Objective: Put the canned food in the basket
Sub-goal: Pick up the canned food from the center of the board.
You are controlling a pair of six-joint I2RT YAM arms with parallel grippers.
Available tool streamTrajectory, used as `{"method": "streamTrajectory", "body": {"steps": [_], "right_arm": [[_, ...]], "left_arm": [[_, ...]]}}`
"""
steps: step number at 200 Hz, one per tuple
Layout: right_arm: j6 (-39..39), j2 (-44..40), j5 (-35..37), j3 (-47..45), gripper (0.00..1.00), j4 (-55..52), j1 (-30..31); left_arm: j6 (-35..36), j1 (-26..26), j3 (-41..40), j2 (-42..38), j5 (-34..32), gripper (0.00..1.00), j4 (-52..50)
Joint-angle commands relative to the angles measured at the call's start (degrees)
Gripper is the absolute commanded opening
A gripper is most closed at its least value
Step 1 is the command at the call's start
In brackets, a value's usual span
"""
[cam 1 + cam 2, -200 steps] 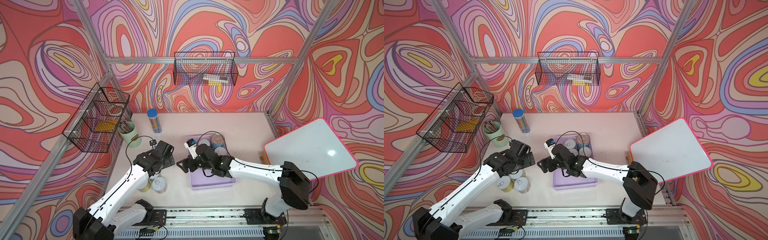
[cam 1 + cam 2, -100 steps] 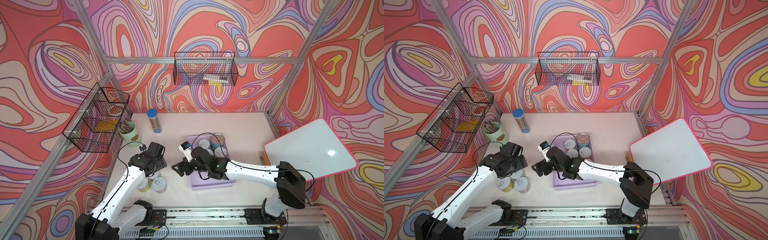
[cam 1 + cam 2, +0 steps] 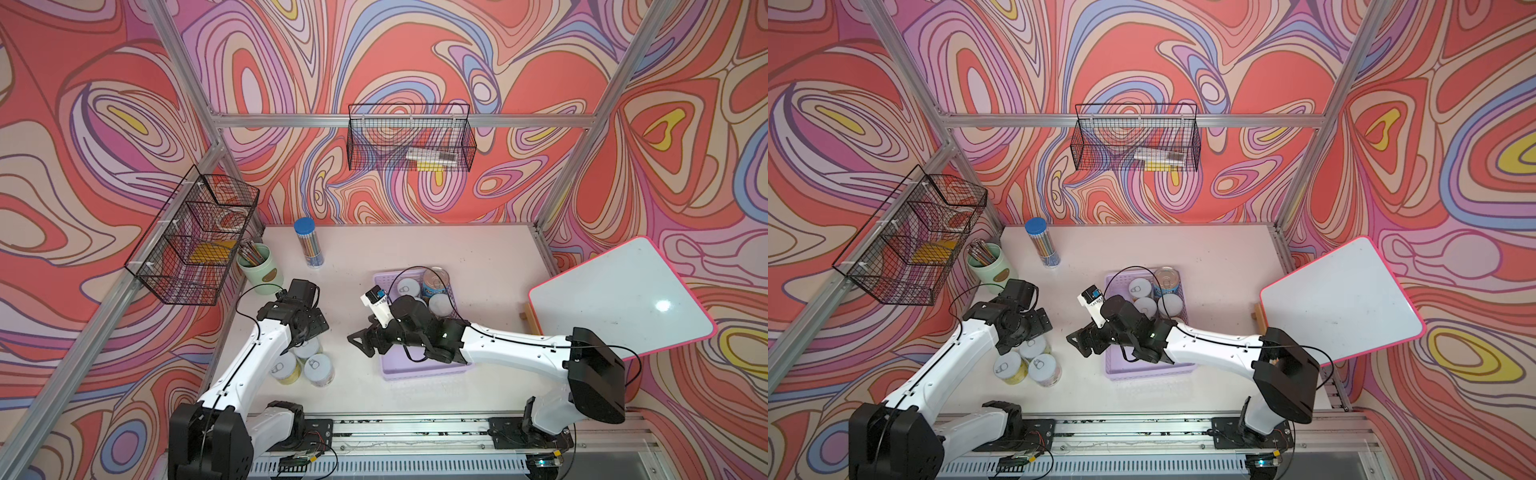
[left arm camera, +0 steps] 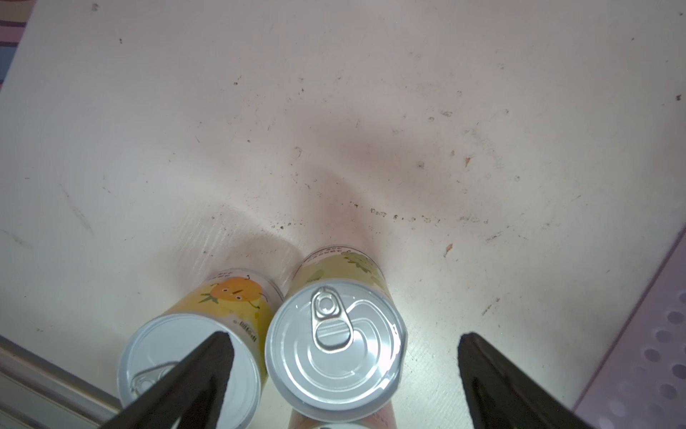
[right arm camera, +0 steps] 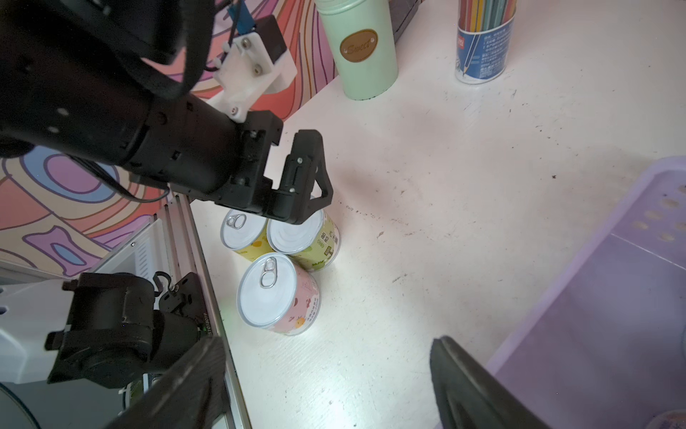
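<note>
1. Three cans stand clustered on the table [image 3: 415, 249] near its front-left edge: a pink-labelled can [image 5: 276, 293], a yellow-labelled can [image 5: 241, 232] and a green-labelled can [image 5: 308, 237].
2. The left gripper [image 4: 345, 341] hangs above the green-labelled can, jaws spread wide, empty.
3. The right gripper [image 5: 326, 345], jaws parted and empty, is over the table just beside the lilac basket [image 3: 424, 372].
4. Inside the basket stand more cans, with a blue-labelled can [image 3: 435, 281] at the far end.
5. Farthest back are a pencil cup [image 3: 261, 270] and a pencil tube [image 3: 308, 243].

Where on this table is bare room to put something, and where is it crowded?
Free: the far strip of the table, from the pencil tube rightward; the gap between the basket and the whiteboard. Crowded: near left, three cans under the left gripper.
</note>
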Motion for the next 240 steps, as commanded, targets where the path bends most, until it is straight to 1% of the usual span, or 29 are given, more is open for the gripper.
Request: {"method": "streamTrajectory", "body": {"steps": [1,31,69,91,121,160,207,240], "right_arm": [[-1.43,-1.38,-0.36,-0.92,0.88,1.28,0.14],[-1.58,-0.97,-0.65,-0.50,0.88,1.11,0.18],[-1.78,-0.94,-0.62,-0.30,0.88,0.70,0.18],[-1.95,-0.94,-0.37,-0.48,0.88,0.44,0.18],[-1.98,-0.76,-0.75,-0.30,0.88,0.28,0.18],[-1.57,-1.33,-0.50,-0.98,0.88,0.74,0.18],[0.14,-3.14,3.78,-3.03,0.88,2.20,0.18],[0.23,-3.03,3.89,-2.77,0.88,1.92,0.18]], "left_arm": [[2.29,1.16,-0.64,1.92,1.58,0.99,1.13],[2.54,1.98,-1.40,3.37,2.45,0.99,2.39],[3.09,2.45,-1.49,5.61,5.20,0.99,3.94],[3.00,2.45,-1.22,6.51,6.85,0.99,2.81],[2.78,2.37,-0.27,7.60,7.46,0.99,-0.02],[3.12,2.19,-0.41,6.50,9.02,0.99,-1.24],[2.83,-0.58,-0.46,7.29,9.35,0.99,-1.40],[2.45,-3.03,0.34,9.05,8.55,0.98,-0.97]]}}
